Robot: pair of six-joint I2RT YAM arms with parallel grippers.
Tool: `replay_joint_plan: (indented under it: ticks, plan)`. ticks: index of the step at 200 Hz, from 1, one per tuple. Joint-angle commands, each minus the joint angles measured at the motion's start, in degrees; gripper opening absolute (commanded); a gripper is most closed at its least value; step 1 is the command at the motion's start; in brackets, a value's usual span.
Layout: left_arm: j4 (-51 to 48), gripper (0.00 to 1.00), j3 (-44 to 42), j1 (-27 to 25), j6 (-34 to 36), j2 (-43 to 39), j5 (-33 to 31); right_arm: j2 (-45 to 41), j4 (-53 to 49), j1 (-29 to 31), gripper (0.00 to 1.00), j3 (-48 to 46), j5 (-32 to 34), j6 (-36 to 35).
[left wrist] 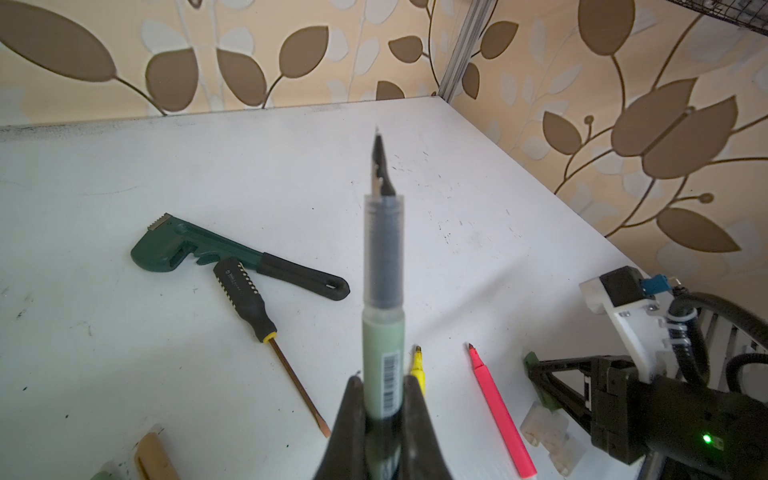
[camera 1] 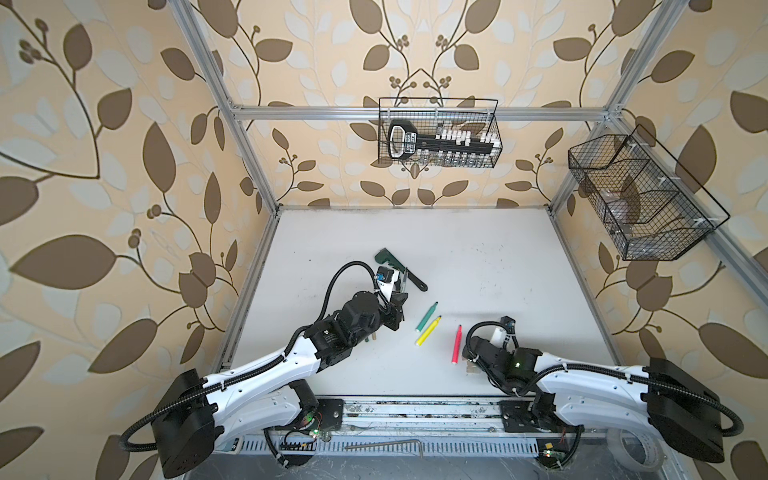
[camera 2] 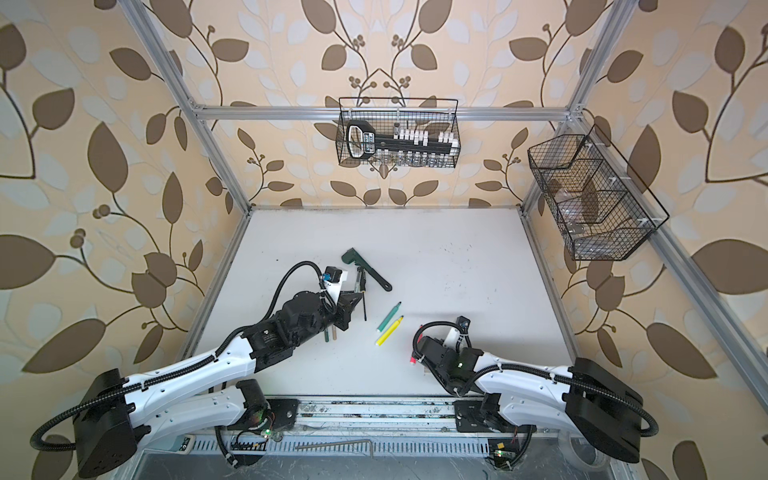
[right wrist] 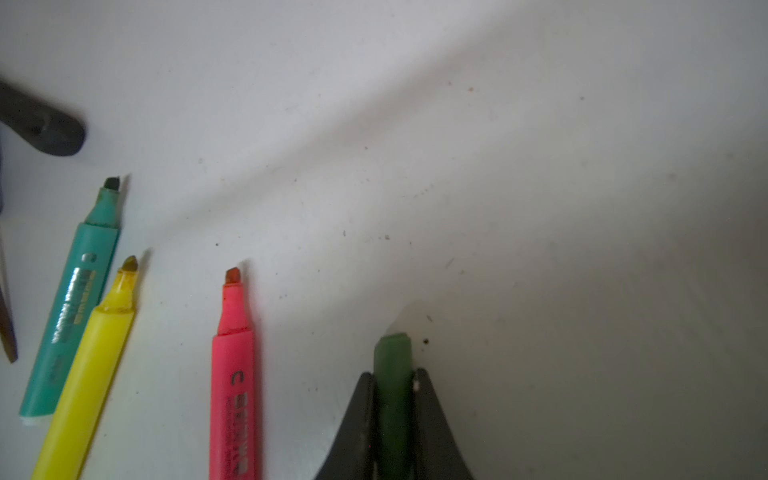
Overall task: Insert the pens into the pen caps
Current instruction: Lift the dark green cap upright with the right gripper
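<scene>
Grey-green pen (left wrist: 382,332): long axis in line w/ L jaws, nib outward.

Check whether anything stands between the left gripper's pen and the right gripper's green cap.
Yes, pens on the table. The left gripper holds the grey-green pen raised, the right gripper holds the green cap, and the yellow pen and pink pen lie flat on the table between them.

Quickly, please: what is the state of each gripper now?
Left gripper: closed, holding the grey-green pen.
Right gripper: closed, holding a green pen cap.
</scene>
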Motion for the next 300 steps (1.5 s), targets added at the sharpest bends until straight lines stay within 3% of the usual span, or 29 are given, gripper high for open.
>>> replay_joint_plan:
  ticks: [1,47,96,143,178,228,267,300]
  plan:
    - [1.75,0.0,-0.12,-0.07,0.77,-1.44,0.38,2.45,-4.59,0.2,0.0,-2.02,-5.36,-0.62]
    - [1.93,0.0,-0.17,-0.07,0.79,-1.27,0.77,-0.62,-7.76,0.45,0.0,-1.53,-3.39,0.03]
    - [2.76,0.0,-0.16,-0.07,1.12,-0.92,3.34,-12.39,-20.87,0.09,0.0,4.42,4.56,-0.03]
    - [3.6,0.0,0.0,-0.33,2.36,-0.26,7.05,-25.33,-20.38,2.46,0.0,11.25,12.55,-7.74]
    - [4.09,0.0,-0.12,-0.69,3.02,-0.3,8.36,-29.93,-9.41,5.26,0.0,14.07,15.61,-18.83]
    - [5.35,0.0,-0.21,-1.12,4.07,0.14,12.41,-22.63,17.95,9.98,0.0,14.43,10.41,-34.53]
    - [5.35,0.0,-0.04,-1.21,4.32,0.49,12.37,-16.78,33.57,10.67,0.0,12.82,7.22,-36.9]
    - [5.53,0.0,-0.23,-1.3,4.13,0.23,12.22,-14.21,40.27,10.34,0.0,13.88,7.11,-38.68]
